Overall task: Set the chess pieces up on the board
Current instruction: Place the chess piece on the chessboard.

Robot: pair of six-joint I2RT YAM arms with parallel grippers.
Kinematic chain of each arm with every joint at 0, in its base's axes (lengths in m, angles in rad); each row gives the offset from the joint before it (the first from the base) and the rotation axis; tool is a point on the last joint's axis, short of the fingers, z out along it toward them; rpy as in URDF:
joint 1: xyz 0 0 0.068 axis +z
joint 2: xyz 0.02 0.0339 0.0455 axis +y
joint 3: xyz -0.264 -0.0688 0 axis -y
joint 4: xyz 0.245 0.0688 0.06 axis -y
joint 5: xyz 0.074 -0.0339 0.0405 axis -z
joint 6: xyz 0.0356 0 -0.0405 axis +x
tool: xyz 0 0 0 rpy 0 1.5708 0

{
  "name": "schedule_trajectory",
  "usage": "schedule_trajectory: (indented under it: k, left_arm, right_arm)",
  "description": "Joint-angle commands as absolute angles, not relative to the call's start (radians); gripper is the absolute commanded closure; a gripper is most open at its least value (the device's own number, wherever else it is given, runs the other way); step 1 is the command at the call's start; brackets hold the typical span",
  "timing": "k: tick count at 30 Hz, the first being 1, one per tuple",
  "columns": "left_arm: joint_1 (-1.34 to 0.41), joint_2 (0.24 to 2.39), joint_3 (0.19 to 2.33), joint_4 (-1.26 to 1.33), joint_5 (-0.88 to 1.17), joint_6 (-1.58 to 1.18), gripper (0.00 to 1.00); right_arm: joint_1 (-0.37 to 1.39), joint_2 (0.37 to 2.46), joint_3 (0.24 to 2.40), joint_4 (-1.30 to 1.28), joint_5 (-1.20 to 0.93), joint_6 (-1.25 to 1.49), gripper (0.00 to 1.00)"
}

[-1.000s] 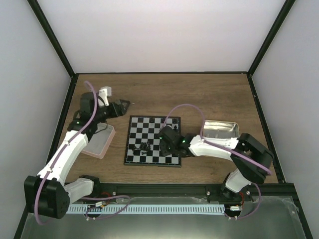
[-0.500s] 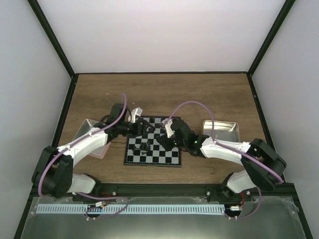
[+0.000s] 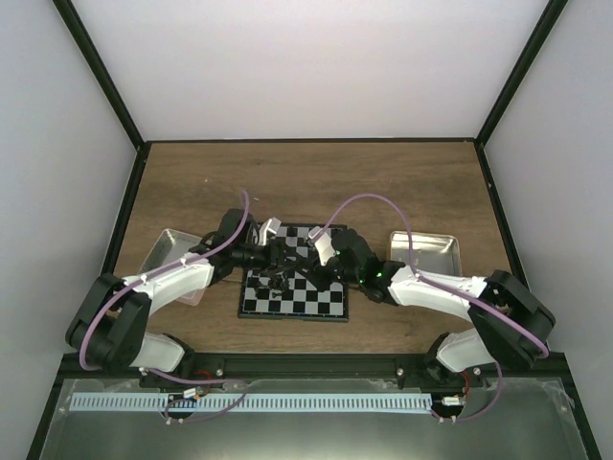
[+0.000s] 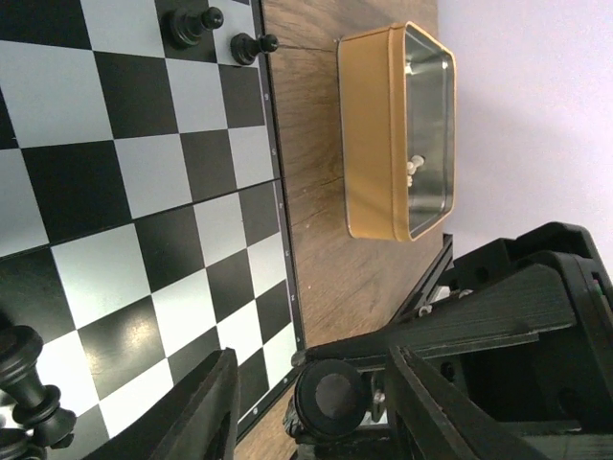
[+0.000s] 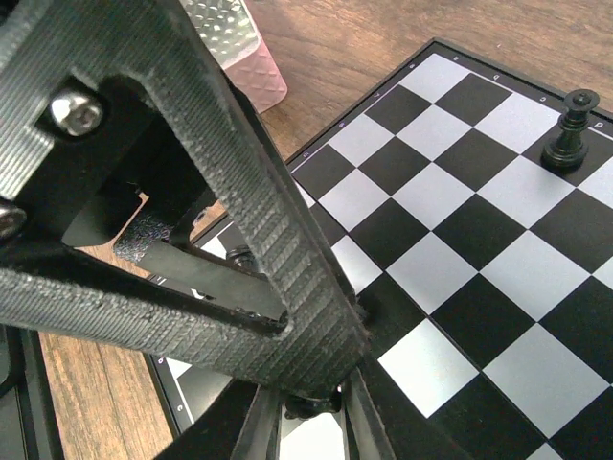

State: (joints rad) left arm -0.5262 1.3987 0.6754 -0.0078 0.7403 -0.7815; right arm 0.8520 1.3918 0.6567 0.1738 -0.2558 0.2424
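Setup was barely started: few black pieces (image 4: 192,24) stood on board (image 3: 311,299) mid-table, white pieces (image 4: 414,168) lay in tan tray (image 4: 369,134), left gripper (image 4: 311,359) jaws were apart, right gripper (image 5: 311,417) was pinched on one black piece (image 5: 308,404).

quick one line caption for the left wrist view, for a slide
Chessboard with two black pieces near one edge, a tan tray beside it on the wooden table.
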Motion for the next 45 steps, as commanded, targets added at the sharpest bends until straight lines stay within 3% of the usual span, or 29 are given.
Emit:
schedule_trajectory:
  k: [1,11,16,21,25,31,37,45]
  left_arm:
    - [-0.536,1.401,0.656,0.081,0.773,-0.845,0.6]
    - [-0.546,1.366,0.604,0.191,0.78,-0.967,0.82]
    - [-0.546,1.333,0.596,0.23,0.781,-1.002,0.85]
    - [-0.545,1.303,0.601,0.237,0.771,-1.043,0.85]
    - [-0.545,1.271,0.589,0.313,0.762,-1.159,0.85]
    - [-0.546,1.201,0.538,0.473,0.742,-1.405,0.84]
    - [-0.546,1.146,0.507,0.577,0.692,-1.591,0.84]
    - [-0.546,1.12,0.506,0.619,0.627,-1.685,0.85]
  right_arm:
    - [0.847,1.368,0.661,0.204,-0.253,0.24,0.82]
    - [0.847,1.352,0.681,0.191,-0.216,0.319,0.78]
    - [0.847,1.286,0.659,0.189,-0.215,0.386,0.67]
    - [0.846,1.17,0.589,0.237,-0.228,0.511,0.45]
    - [0.847,1.076,0.523,0.309,-0.197,0.699,0.39]
    - [0.848,1.002,0.43,0.435,-0.131,1.023,0.39]
    - [0.847,1.026,0.448,0.571,-0.174,1.09,0.42]
    - [0.847,1.139,0.482,0.732,-0.207,1.201,0.54]
